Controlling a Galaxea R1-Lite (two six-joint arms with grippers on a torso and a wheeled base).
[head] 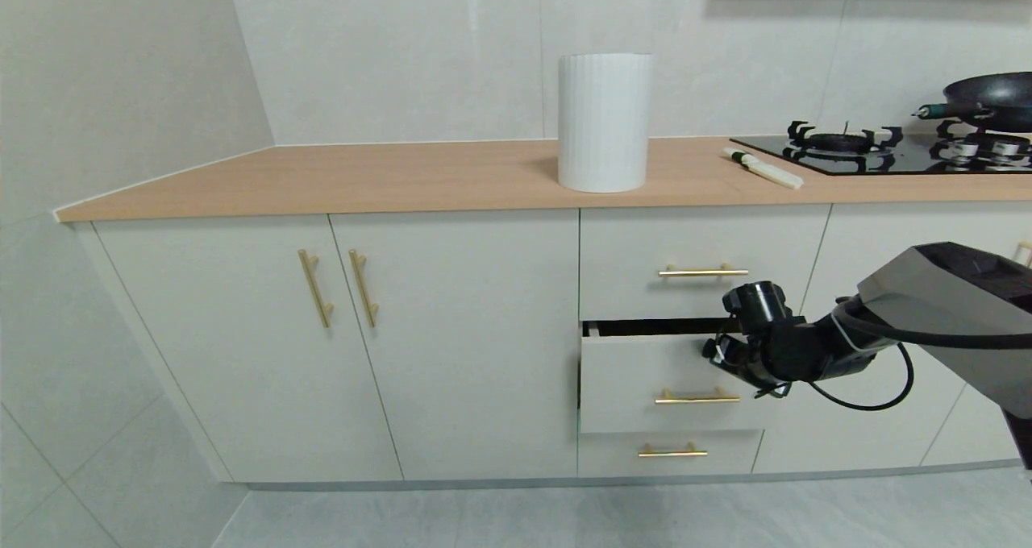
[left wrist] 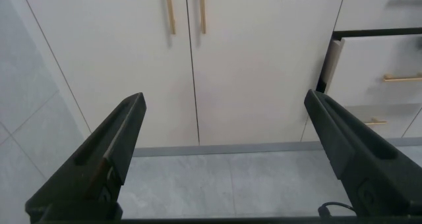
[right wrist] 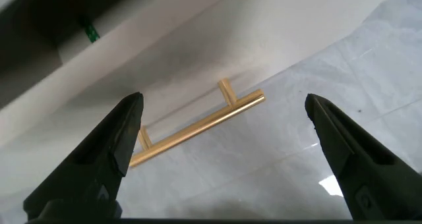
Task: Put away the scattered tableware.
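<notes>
A white utensil with a green end [head: 764,168] lies on the wooden counter [head: 363,177], beside the hob. To its left stands a tall white ribbed holder [head: 605,121]. Below the counter the middle drawer [head: 645,371] is pulled out a little, showing a dark gap at its top. My right gripper [head: 720,353] hangs in front of that drawer's face, just above its gold handle [head: 697,398]. In the right wrist view the right gripper [right wrist: 224,158] is open, and the gold handle [right wrist: 198,128] lies beyond its fingers. My left gripper [left wrist: 224,158] is open and holds nothing, low before the cabinet doors [left wrist: 188,53].
A black gas hob [head: 887,149] with a dark pan [head: 988,97] fills the counter's right end. Two cabinet doors with gold handles [head: 339,290] are shut at left. The top drawer [head: 701,262] and bottom drawer [head: 673,453] are shut. Grey tiled floor [head: 564,516] lies below.
</notes>
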